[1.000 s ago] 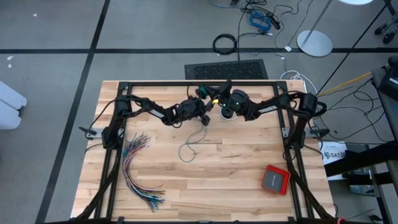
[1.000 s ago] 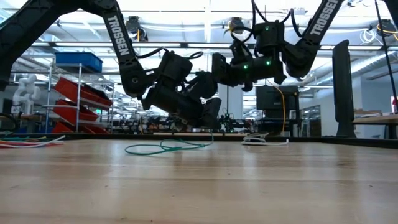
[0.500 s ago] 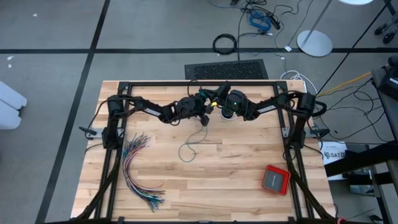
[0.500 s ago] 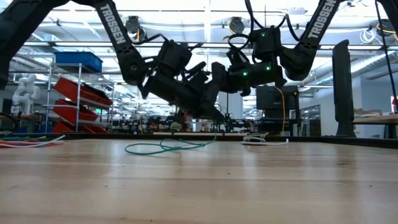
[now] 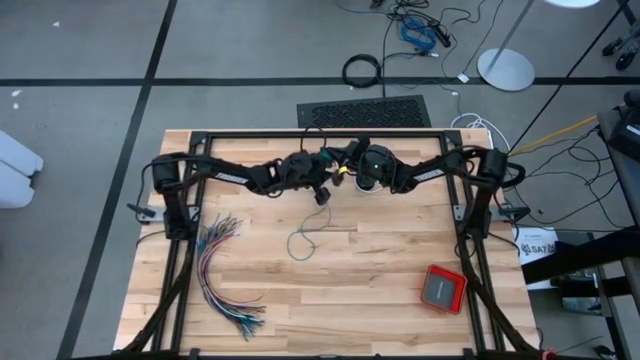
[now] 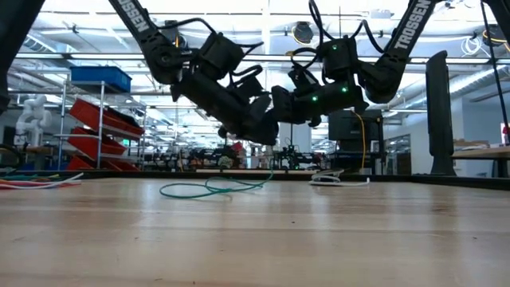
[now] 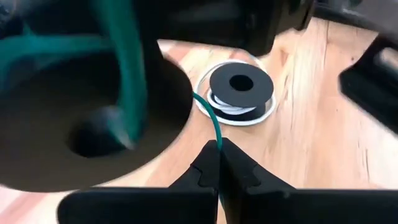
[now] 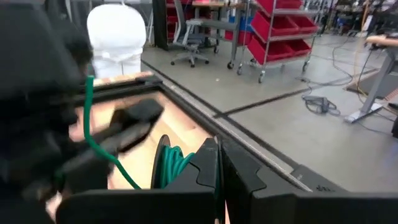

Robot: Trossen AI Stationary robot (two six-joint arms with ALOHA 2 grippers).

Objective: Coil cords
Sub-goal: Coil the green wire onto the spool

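1. the left gripper [image 5: 322,192] hangs above the far middle of the table [image 5: 380,270], its fingers [image 7: 208,168] pressed together on the teal-green cord [image 7: 214,127], which runs out from between their tips.
2. the right gripper [image 5: 345,168] is just beside it, tip to tip with the left one, fingers [image 8: 208,165] closed. a black spool [image 8: 163,163] wound with teal-green cord sits right at their tips, but whether they clamp it i cannot tell.
3. from the left gripper the teal-green cord drops to the wood and lies in loose loops [image 6: 209,188] near the table's middle [image 5: 305,238].
4. a second black spool [image 7: 241,87] with white cord around it rests on the table under the grippers.
5. a fanned bundle of coloured wires [image 5: 222,275] lies at the left side, and a red box [image 5: 442,288] near the right front.
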